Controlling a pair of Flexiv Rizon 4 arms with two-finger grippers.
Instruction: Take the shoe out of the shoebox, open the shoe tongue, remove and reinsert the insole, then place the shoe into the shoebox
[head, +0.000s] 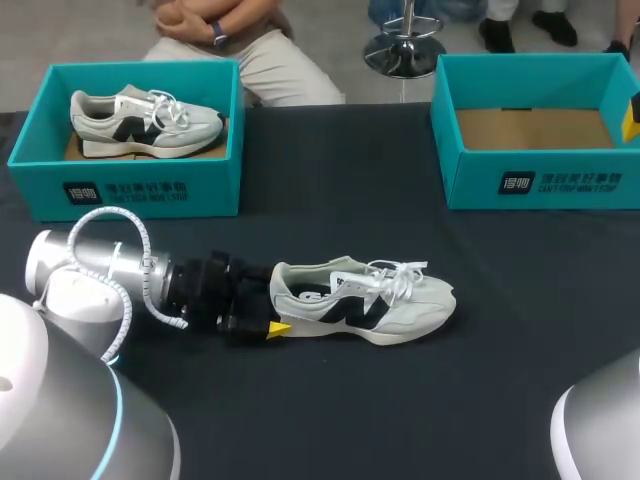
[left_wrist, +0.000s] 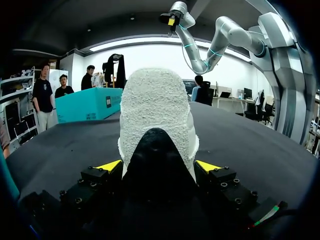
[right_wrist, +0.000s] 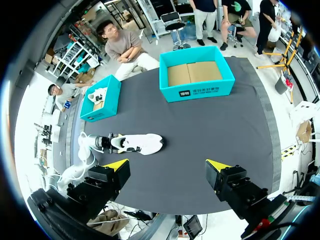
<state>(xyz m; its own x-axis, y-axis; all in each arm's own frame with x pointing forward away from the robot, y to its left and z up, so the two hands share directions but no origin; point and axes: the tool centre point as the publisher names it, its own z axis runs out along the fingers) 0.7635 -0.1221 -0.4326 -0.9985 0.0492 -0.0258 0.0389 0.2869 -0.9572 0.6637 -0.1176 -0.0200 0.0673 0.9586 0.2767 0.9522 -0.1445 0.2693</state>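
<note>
Black cloth tabletop (head: 330, 400), mid-front: pale mesh-and-suede shoe (head: 365, 300), fuzzy rounded heel clamped btwn left gripper (left_wrist: 158, 166) tips. Right gripper (right_wrist: 167, 165) spread wide, high above. Teal cardboard shoebox (head: 540, 180) at far right corner.

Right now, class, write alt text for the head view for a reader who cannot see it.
The left gripper holds the heel of a white shoe on a black table. Behind stand two teal boxes: the left box holds a second shoe, the right box is empty.
</note>
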